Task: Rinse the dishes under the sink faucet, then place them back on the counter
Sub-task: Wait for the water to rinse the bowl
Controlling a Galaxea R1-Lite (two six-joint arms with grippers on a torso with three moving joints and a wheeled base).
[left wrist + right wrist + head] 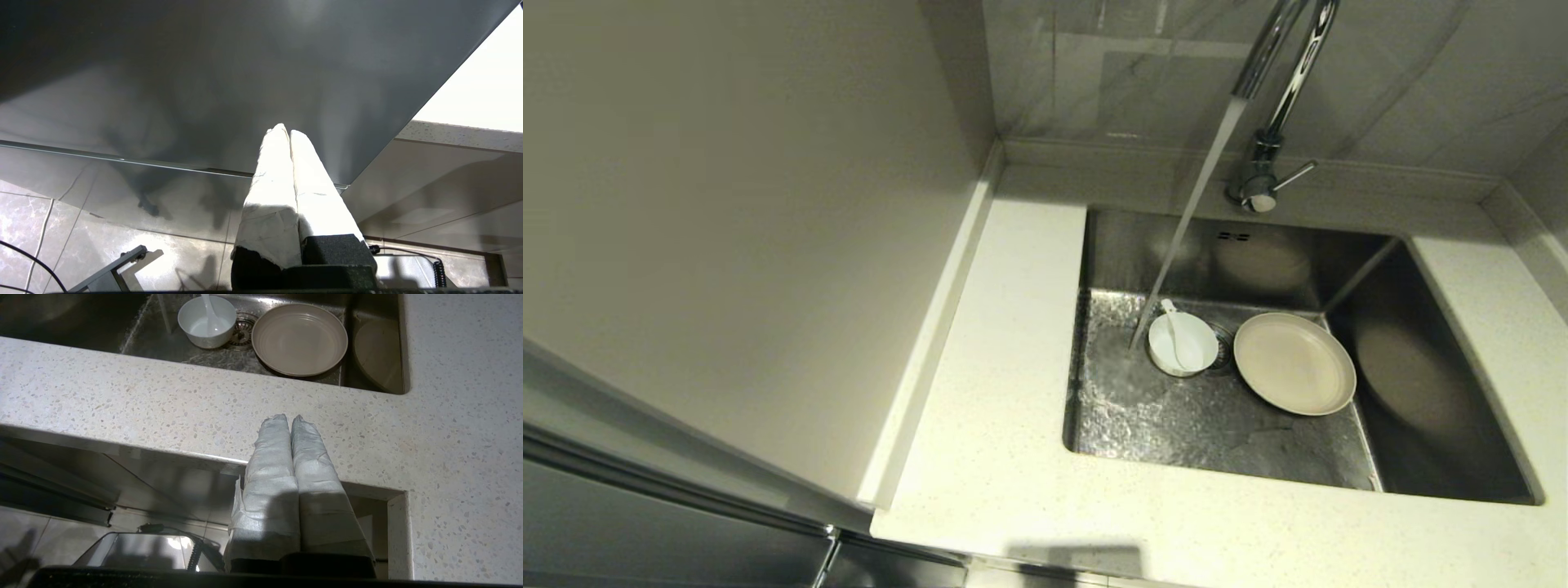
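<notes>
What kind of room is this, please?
Most likely a home kitchen: a steel sink set in a speckled stone counter, a chrome faucet running water, and a bowl and plate in the basin.

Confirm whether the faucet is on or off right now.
On. A stream of water runs from the faucet spout into the sink, landing just beside the bowl, and the basin floor there is rippled.

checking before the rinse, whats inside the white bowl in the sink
A short white spoon stands in the white bowl, its handle leaning on the rim, with a little water pooled around it. The bowl's floor under the spoon's scoop is covered.
</notes>
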